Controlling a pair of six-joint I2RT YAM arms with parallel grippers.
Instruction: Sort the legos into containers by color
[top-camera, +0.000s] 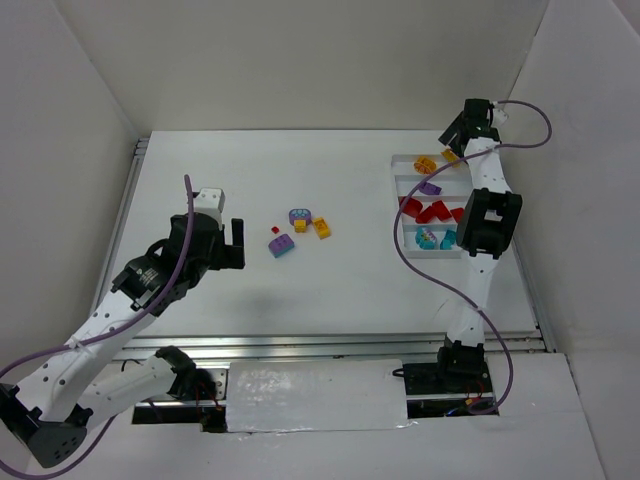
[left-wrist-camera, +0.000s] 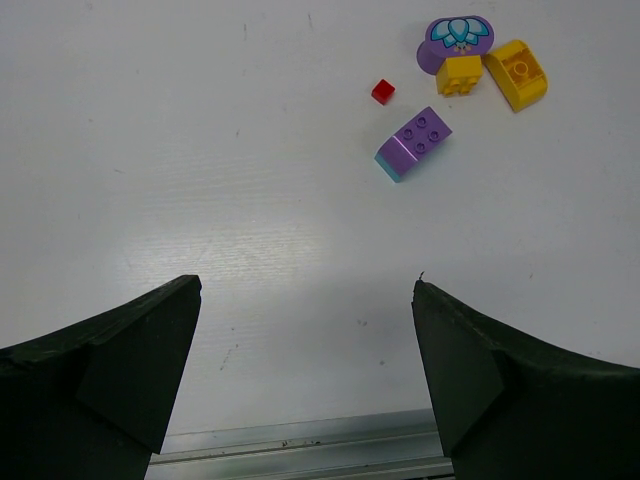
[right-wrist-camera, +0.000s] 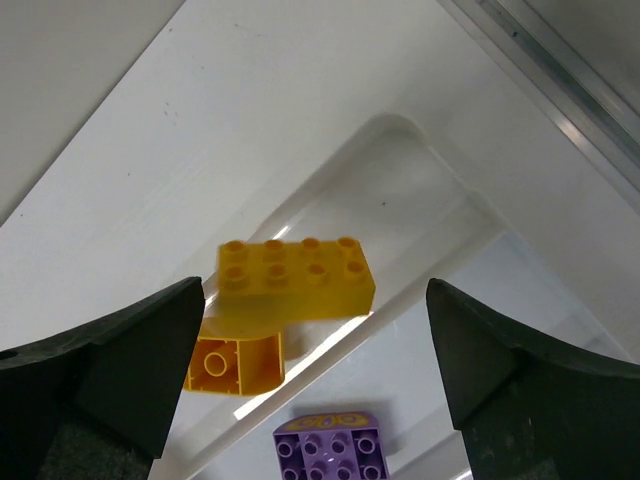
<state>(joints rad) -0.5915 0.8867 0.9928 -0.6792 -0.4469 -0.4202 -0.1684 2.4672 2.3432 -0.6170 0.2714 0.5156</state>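
Right pincer (right-wrist-camera: 312, 300) spread wide, long yellow eight-stud plastic brick (right-wrist-camera: 295, 275) free beneath it in the white tray's end compartment (right-wrist-camera: 420, 190). Left pincer (left-wrist-camera: 307, 290) gapes too, nearer the purple four-stud brick (left-wrist-camera: 413, 143), ahead and right on the desk (left-wrist-camera: 200, 150), lying diagonally.

Smooth, glossy plastic is seen on the yellow brick (right-wrist-camera: 295, 278) and the white tray (right-wrist-camera: 400, 195); the table (left-wrist-camera: 200, 150) is finished matt white.

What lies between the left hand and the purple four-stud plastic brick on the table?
Nothing: the left wrist view shows only bare white table between the open left hand and the purple four-stud plastic brick.
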